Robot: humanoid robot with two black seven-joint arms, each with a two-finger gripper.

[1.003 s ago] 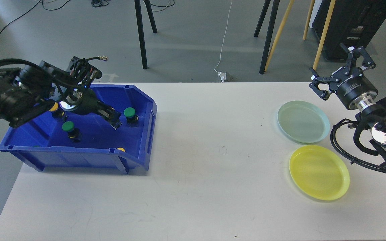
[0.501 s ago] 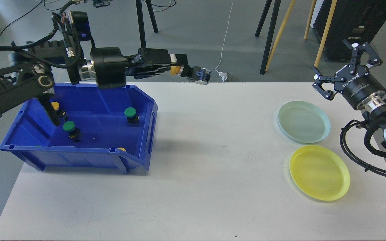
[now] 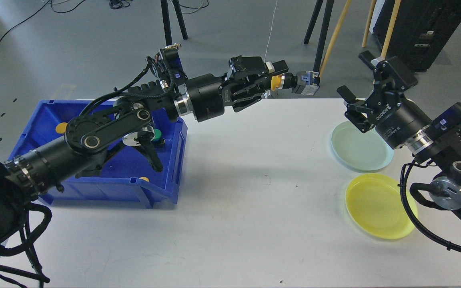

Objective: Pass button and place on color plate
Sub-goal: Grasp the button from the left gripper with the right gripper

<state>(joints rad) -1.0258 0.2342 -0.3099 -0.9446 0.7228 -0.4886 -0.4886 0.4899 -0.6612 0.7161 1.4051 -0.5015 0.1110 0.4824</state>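
My left gripper is shut on a yellow button and holds it out sideways above the table's far edge. The button's black and blue body sticks out to the right. My right gripper is open and empty, a short way right of the button, above the pale green plate. The yellow plate lies in front of that one. The blue bin at the left holds a green button and yellow buttons, partly hidden by my left arm.
Black tripod legs and wooden poles stand on the floor behind the table. A black cabinet is at the far right. The white table lies bare between bin and plates.
My left arm has reached further right with the yellow button, out over the table's far side. My right gripper has swung left and up toward it, over the green plate.
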